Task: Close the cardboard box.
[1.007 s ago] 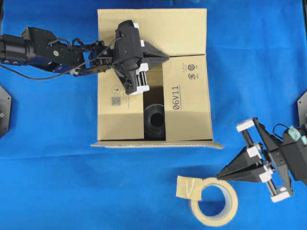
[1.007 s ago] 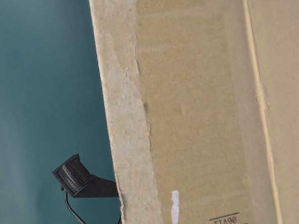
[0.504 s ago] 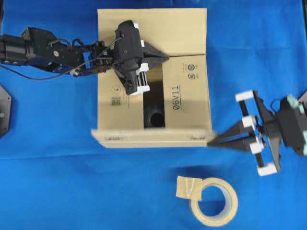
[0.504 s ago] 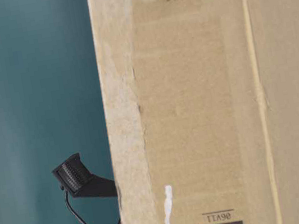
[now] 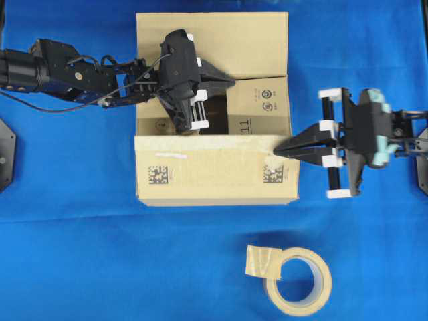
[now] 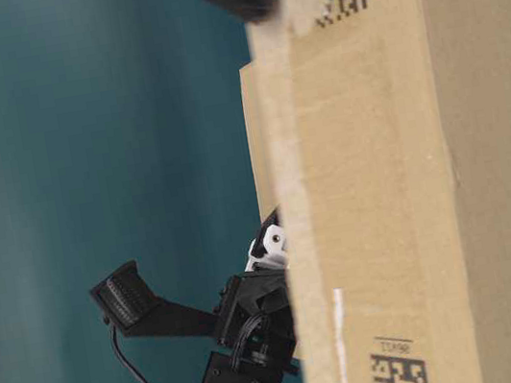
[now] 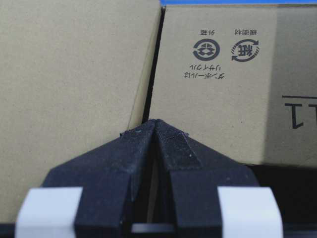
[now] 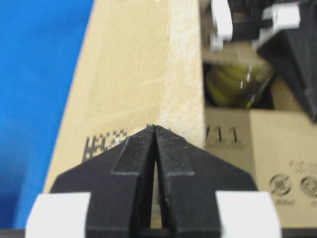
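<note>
The cardboard box (image 5: 214, 107) sits in the upper middle of the overhead view on the blue tabletop (image 5: 80, 254), with its near flap (image 5: 215, 168) folded up and over so that it runs as a long band from left to right across the lower part of the box. Behind that flap a dark strip of the opening still shows, so the box is not yet shut.

The right end effector (image 5: 275, 145) comes in from the right of the frame with its fingers pressed together to a point. The tip lies at the right end of the flap's far edge, and the right wrist view shows the closed tip against that raw edge (image 8: 183, 64). The flap's long axis runs straight away from this end effector, toward the left of the frame, and the remaining gap lies up and to the left of the tip.

The left end effector (image 5: 233, 81) is also closed to a point. It rests over the seam between the far flap (image 5: 221, 40) and the printed side flap (image 5: 264, 100) in the upper middle.

The right arm is plainly the nearer one to the near flap, so pressing that flap down toward the top of the frame looks like its job.

A roll of beige tape (image 5: 299, 281) lies well apart, at lower right.
</note>
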